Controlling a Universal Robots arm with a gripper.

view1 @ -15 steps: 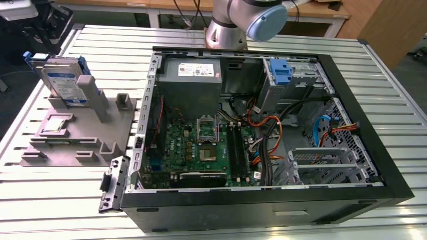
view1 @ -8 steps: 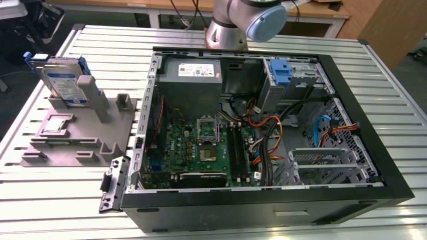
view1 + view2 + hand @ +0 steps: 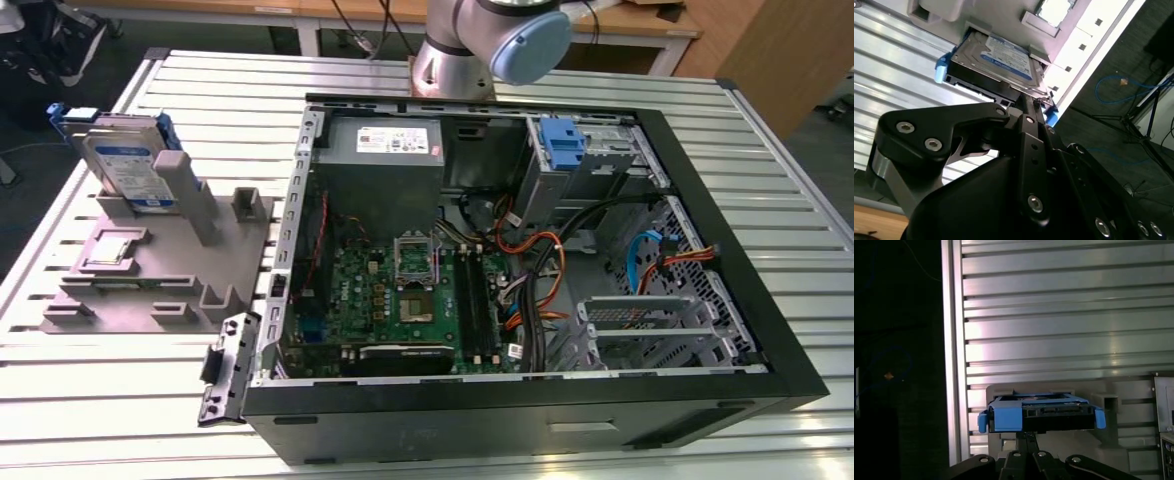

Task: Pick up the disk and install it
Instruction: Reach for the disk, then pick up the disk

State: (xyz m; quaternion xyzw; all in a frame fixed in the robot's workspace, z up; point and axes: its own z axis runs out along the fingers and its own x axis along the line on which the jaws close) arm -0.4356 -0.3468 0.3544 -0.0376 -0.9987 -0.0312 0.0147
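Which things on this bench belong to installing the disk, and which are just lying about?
For the job: disk, standing in the grey holder; open computer case.
Just there: power-supply box, motherboard, bare blue bracket.

light: bright, even | glare: sheen on ribbed table (image 3: 1054,330) | shadow: dim inside computer case (image 3: 534,410)

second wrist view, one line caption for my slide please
The disk in its blue bracket, slotted in the grey fixture on the slatted table, seen past the gripper.
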